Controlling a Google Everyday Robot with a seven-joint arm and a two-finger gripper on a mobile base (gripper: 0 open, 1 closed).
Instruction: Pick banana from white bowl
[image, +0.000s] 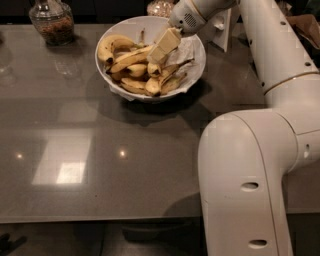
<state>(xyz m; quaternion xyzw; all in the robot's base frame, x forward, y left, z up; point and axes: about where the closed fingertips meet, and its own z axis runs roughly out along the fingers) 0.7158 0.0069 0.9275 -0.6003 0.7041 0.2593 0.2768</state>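
In the upper middle of the frame, the white bowl (131, 20) sits on a grey, glossy table (100, 150). It holds a heap of yellow bananas over crumpled white paper (189, 47). The banana (127, 59) lies near the top of the heap, left of the bowl's centre. It is long, slim and almost straight, running from lower left up to the right. Its skin is yellow with faint brown marks, and it is darker at its lower-left end. A thicker, strongly curved banana (111, 44) arches just above and left of it, and shorter ones lie below.

The gripper (156, 54) reaches down into the bowl from the upper right and is pale cream against the fruit. Its tip is at the banana's right end and covers it, so that end of the banana cannot be seen. Whether the gripper has a grasp on the banana cannot be told.

The robot's white arm (280, 65) fills the right side and hides the table behind it. A glass jar (51, 22) in the upper left is cut off by the top edge. A second jar (160, 7) behind the bowl is mostly hidden.
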